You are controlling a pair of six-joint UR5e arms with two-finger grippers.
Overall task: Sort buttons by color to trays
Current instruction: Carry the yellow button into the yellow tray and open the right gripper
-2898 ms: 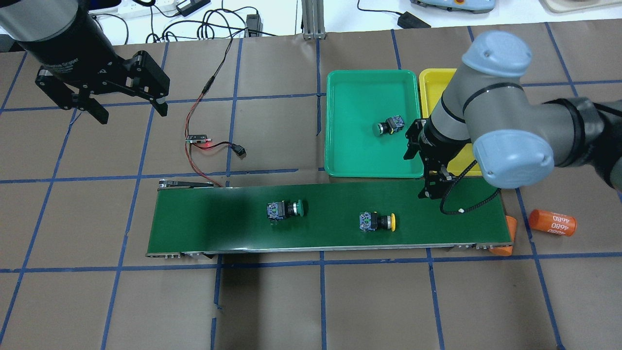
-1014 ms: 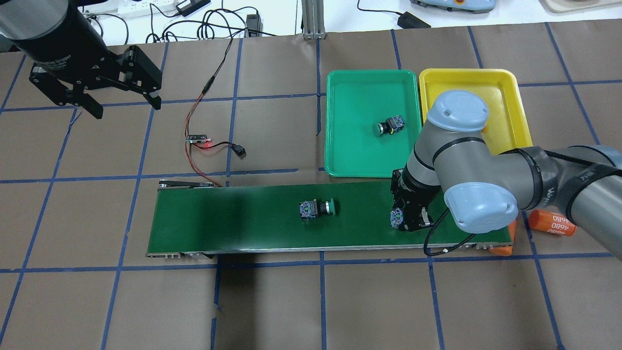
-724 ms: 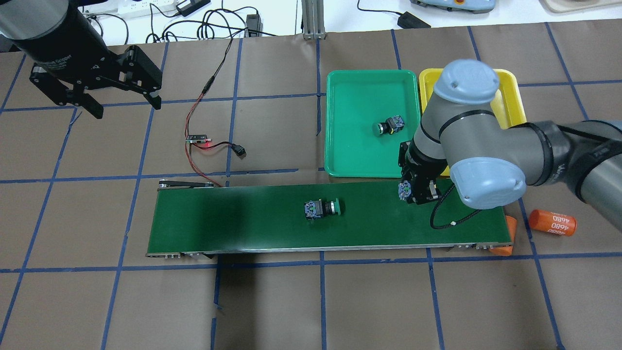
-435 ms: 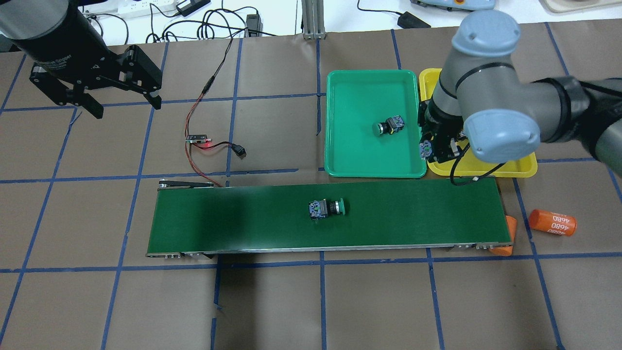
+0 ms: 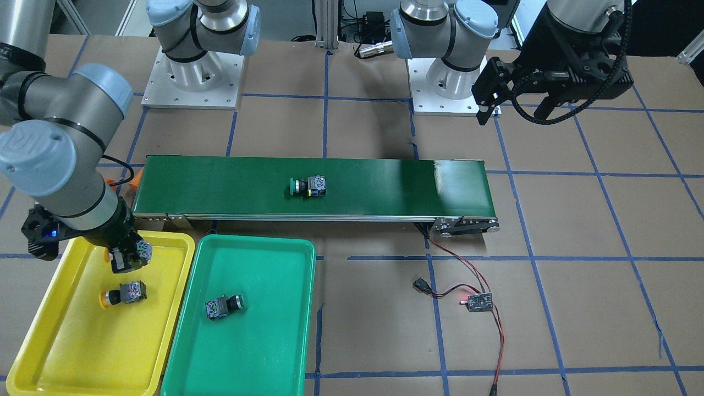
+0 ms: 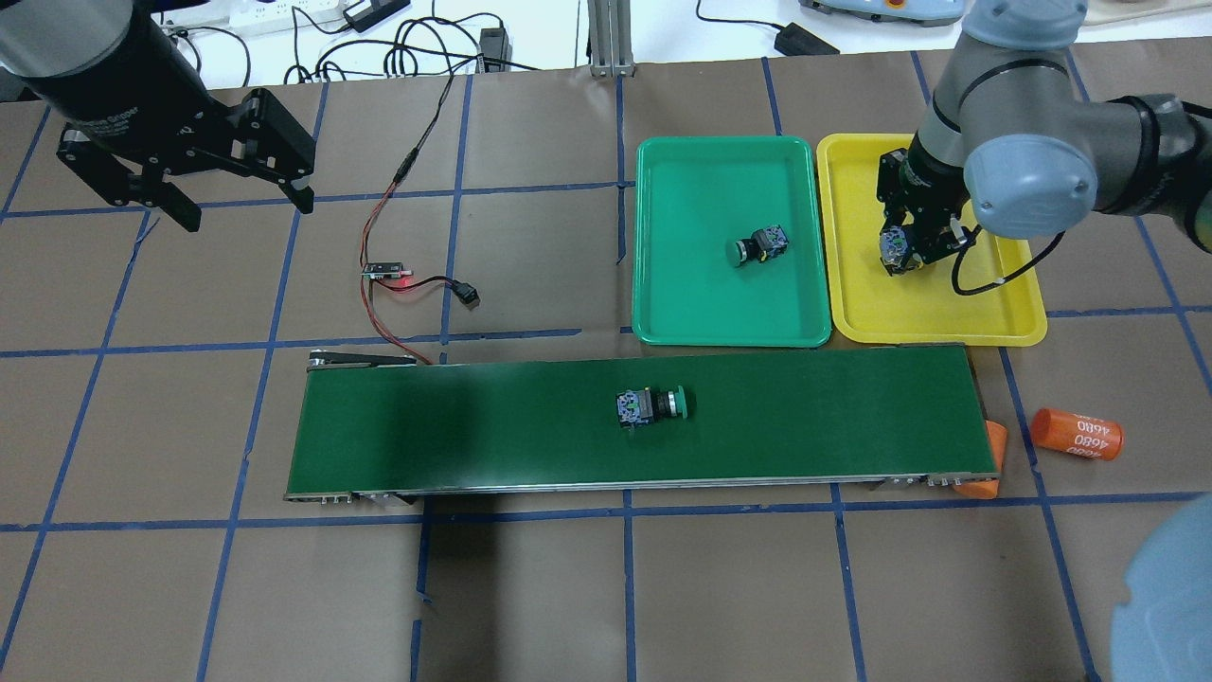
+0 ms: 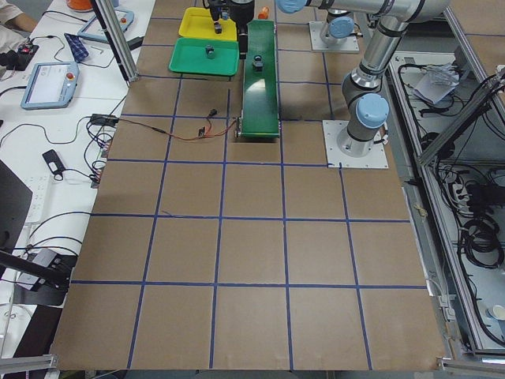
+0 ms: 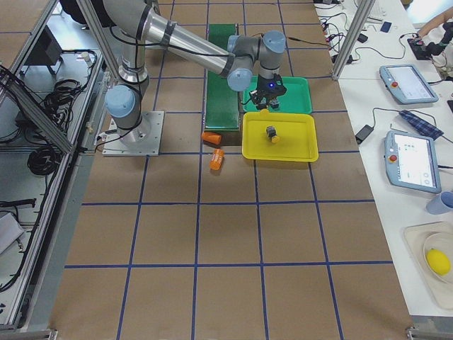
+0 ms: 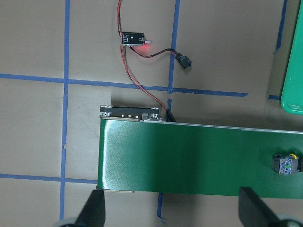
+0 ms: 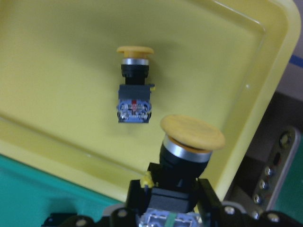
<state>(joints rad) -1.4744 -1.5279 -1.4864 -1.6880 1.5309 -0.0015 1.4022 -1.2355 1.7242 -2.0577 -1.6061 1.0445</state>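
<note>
One loose green button lay on the belt, nearest the robot, not yet sorted. Beyond the belt, the green tray held a sorted green button. Next to it, the right gripper was clamped on a held yellow button by its body. It hung over the yellow tray, near a lying yellow button, so a colour-matched drop looked likely. The left gripper hung off to the side, jaws wide apart and empty, probably parked clear.

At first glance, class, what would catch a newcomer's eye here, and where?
The right gripper, shut on a held yellow button, hangs over the yellow tray, where a second yellow button lies. In the green tray lies one green button; the other green button sits on the conveyor belt.
</note>
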